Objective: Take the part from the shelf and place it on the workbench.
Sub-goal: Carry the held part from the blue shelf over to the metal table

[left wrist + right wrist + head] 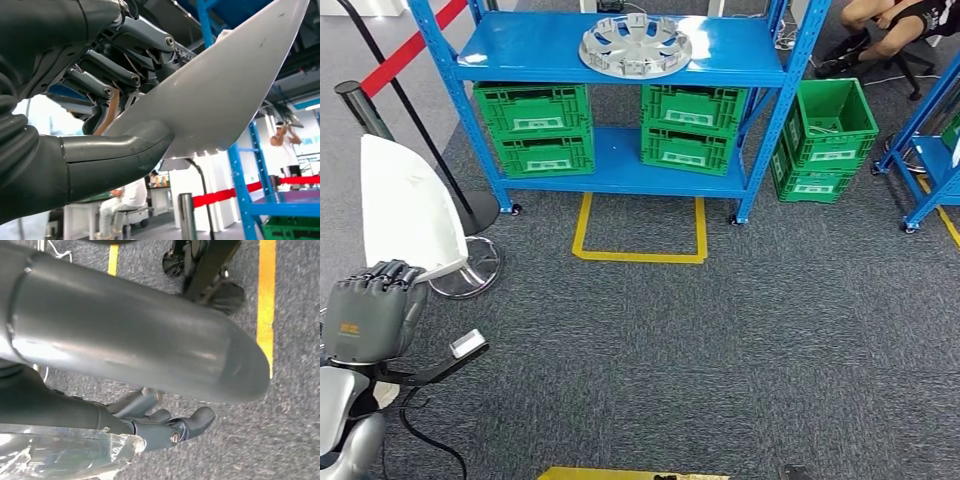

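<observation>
The left hand [371, 312] grips a white curved part [404, 208], thumb under it and fingers [113, 75] over its edge, low beside the robot above the grey carpet [773, 340]; the right hand [166, 427] hangs over the floor with nothing in it, fingers loosely apart; a silver wheel cover [635, 45] lies on the blue shelf [516, 45]; green crates [539, 125] carry white labels too small to read.
</observation>
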Controlling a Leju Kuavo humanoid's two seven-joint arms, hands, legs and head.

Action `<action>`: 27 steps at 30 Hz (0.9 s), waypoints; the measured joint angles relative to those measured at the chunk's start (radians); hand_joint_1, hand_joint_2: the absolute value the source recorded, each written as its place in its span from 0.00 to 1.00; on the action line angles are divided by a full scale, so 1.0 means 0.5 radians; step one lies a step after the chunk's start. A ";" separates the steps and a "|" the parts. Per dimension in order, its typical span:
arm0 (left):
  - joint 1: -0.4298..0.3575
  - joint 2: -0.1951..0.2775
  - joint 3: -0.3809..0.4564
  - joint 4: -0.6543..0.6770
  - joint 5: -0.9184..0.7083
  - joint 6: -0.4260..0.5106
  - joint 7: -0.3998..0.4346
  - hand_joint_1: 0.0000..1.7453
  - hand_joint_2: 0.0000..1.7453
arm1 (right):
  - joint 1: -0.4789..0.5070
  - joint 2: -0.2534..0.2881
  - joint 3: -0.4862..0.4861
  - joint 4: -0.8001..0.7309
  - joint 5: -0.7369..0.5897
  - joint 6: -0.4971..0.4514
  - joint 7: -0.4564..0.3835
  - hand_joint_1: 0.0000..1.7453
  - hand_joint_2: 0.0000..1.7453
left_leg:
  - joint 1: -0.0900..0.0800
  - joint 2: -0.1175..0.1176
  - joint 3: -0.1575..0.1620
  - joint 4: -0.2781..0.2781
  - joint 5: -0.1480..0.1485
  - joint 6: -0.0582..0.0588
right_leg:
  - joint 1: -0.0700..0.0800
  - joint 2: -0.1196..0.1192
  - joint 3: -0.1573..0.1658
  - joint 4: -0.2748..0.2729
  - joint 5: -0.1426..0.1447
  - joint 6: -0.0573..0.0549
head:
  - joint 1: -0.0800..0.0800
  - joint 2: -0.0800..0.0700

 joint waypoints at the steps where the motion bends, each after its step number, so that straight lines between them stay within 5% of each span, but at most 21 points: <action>1: 0.005 0.000 0.003 0.000 0.001 0.000 -0.001 0.83 1.00 | 0.001 0.000 0.004 0.000 0.006 -0.012 0.003 0.00 0.00 | -0.001 -0.004 -0.012 0.002 0.010 -0.002 | 0.000 0.000 0.022 0.009 0.000 -0.001 | 0.000 0.000; 5: 0.013 0.000 0.018 0.000 0.004 0.001 -0.004 0.83 1.00 | -0.002 0.000 0.028 0.000 0.027 -0.046 0.018 0.00 0.00 | -0.005 -0.024 -0.047 0.024 0.033 -0.023 | 0.001 0.025 0.362 -0.484 0.145 -0.024 | -0.001 0.000; 6: 0.013 0.000 0.022 0.000 0.004 0.002 -0.004 0.83 1.00 | -0.003 0.000 0.031 0.000 0.027 -0.047 0.019 0.00 0.00 | -0.007 -0.028 -0.056 0.031 0.039 -0.033 | 0.003 0.032 0.404 -0.554 0.152 -0.032 | -0.002 0.000; 9: 0.015 0.001 0.035 0.000 0.005 0.005 -0.004 0.83 1.00 | 0.000 0.001 0.035 0.000 0.028 -0.047 0.020 0.00 0.00 | -0.002 -0.039 -0.076 0.038 0.056 -0.067 | 0.007 0.021 0.403 -0.574 0.165 -0.062 | -0.002 0.000; 11: 0.016 0.003 0.042 0.000 0.005 0.005 -0.004 0.83 1.00 | 0.000 0.004 0.039 -0.001 0.030 -0.049 0.020 0.00 0.00 | 0.002 -0.037 -0.112 0.105 0.001 -0.092 | 0.000 0.001 0.391 -0.583 0.183 -0.090 | -0.009 0.000; 14: 0.016 0.005 0.046 0.000 0.005 0.003 -0.005 0.83 1.00 | 0.001 0.006 0.045 -0.003 0.039 -0.056 0.020 0.00 0.00 | 0.014 -0.030 -0.278 0.480 -0.208 -0.128 | -0.004 -0.039 0.360 -0.586 0.204 -0.110 | -0.020 0.000; 16: 0.021 0.005 0.046 0.000 0.005 -0.002 -0.005 0.83 1.00 | 0.003 0.006 0.048 -0.003 0.048 -0.055 0.022 0.00 0.00 | 0.022 -0.027 -0.331 0.621 -0.245 -0.139 | -0.004 -0.073 0.342 -0.584 0.214 -0.105 | -0.020 0.000; 18: 0.022 0.006 0.046 0.000 0.005 -0.007 -0.005 0.83 1.00 | 0.004 0.006 0.056 -0.002 0.057 -0.053 0.023 0.00 0.00 | 0.027 -0.002 -0.228 0.453 -0.139 -0.143 | -0.007 -0.112 0.335 -0.583 0.221 -0.096 | -0.020 0.000; 20: 0.017 0.007 0.047 0.000 0.005 -0.010 -0.005 0.83 1.00 | 0.002 0.005 0.064 -0.003 0.062 -0.053 0.022 0.00 0.00 | 0.024 0.094 -0.073 0.167 -0.032 -0.139 | 0.000 -0.147 0.334 -0.579 0.224 -0.079 | -0.024 0.000; 22: 0.014 0.007 0.047 0.000 0.005 -0.012 -0.005 0.83 1.00 | 0.001 0.003 0.069 -0.005 0.063 -0.053 0.020 0.00 0.00 | 0.014 0.146 -0.020 0.038 -0.003 -0.113 | 0.014 -0.182 0.333 -0.577 0.229 -0.059 | -0.024 0.000; 25: 0.023 0.008 0.048 0.000 0.005 -0.012 -0.005 0.83 1.00 | 0.001 0.003 0.078 -0.005 0.064 -0.053 0.019 0.00 0.00 | 0.010 0.078 -0.044 0.030 0.017 -0.060 | 0.011 -0.218 0.326 -0.570 0.220 -0.029 | -0.018 0.000; 27: 0.022 0.008 0.049 0.000 0.005 -0.012 -0.005 0.83 1.00 | 0.001 0.003 0.080 -0.005 0.065 -0.052 0.018 0.00 0.00 | 0.015 0.035 -0.055 0.025 0.034 -0.030 | 0.003 -0.140 0.268 -0.438 0.127 -0.013 | -0.013 0.000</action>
